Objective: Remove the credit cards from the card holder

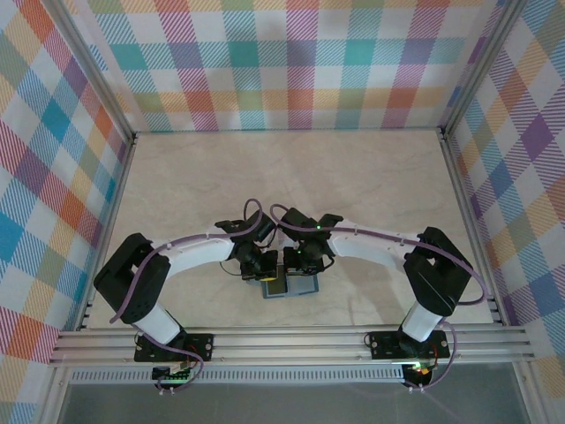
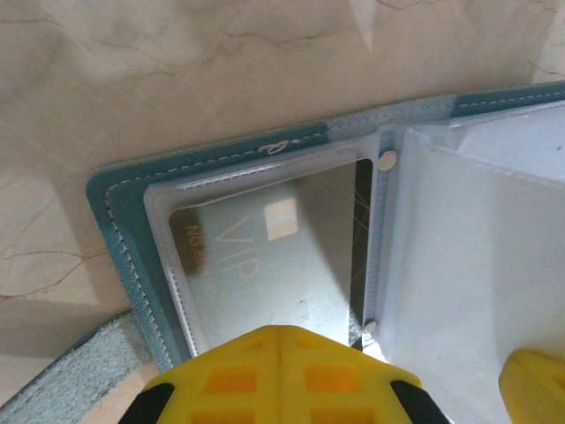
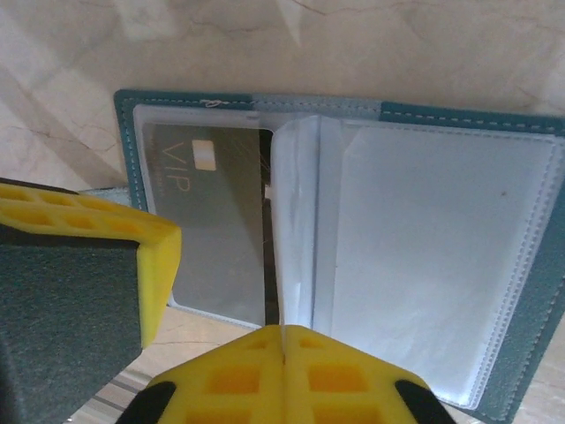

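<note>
At six o'clock on the desk (image 1: 291,177) the card holder (image 3: 459,115) lies open, teal-edged; a VIP card (image 3: 216,230) fills its nine o'clock pocket; left claw (image 2: 281,340), right claw (image 3: 282,340) clenched.

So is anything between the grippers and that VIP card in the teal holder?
Yes. The grey VIP card lies inside a clear plastic sleeve of the teal folding card holder; the shut left gripper would meet plastic first.

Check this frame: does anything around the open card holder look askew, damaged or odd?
Nothing serious. The card holder lies open and flat on the table, and the VIP card sits square in its clear pocket. Only the loose middle sleeve bows up instead of lying flat; no tears visible.
</note>
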Robot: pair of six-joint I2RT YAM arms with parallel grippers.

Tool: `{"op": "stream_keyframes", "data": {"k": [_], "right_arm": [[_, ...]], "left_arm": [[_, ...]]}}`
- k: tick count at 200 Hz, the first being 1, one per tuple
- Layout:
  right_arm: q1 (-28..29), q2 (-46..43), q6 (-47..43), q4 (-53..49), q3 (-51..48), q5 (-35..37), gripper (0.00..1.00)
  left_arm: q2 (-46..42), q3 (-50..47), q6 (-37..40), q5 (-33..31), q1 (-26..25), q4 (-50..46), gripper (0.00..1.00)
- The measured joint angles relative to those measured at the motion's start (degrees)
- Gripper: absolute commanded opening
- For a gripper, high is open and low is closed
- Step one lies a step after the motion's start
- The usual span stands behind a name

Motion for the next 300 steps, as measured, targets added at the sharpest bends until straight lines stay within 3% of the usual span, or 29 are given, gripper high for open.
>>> {"op": "stream_keyframes", "data": {"k": [77,156,193,220,300], "right_arm": [[-2.71,-0.17,-3.08,-3.48,-1.99,5.49,0.00],[-3.48,4.39,-4.90,-0.76,-3.74,5.77,0.00],[-3.52,4.31,-4.68,-0.13,-3.98,5.03,0.23],[-3.58,2.89,-4.48,-0.57,-4.72,5.75,0.32],[-4.94,-0.20,-3.91,-4.15,-6.43,7.89,0.44]], "left_arm": [[4.00,1.95,0.66,-0.74,-0.15,-1.36,0.00],[4.33,2.27,1.57,-0.46,-0.22,-1.49,0.00],[4.31,3.15,1.60,-1.07,-0.26,-2.97,0.00],[4.13,3.52,1.46,-1.31,-0.33,-3.39,0.00],[5.16,9.79,-1.53,-0.37,-4.59,-2.23,0.00]]}}
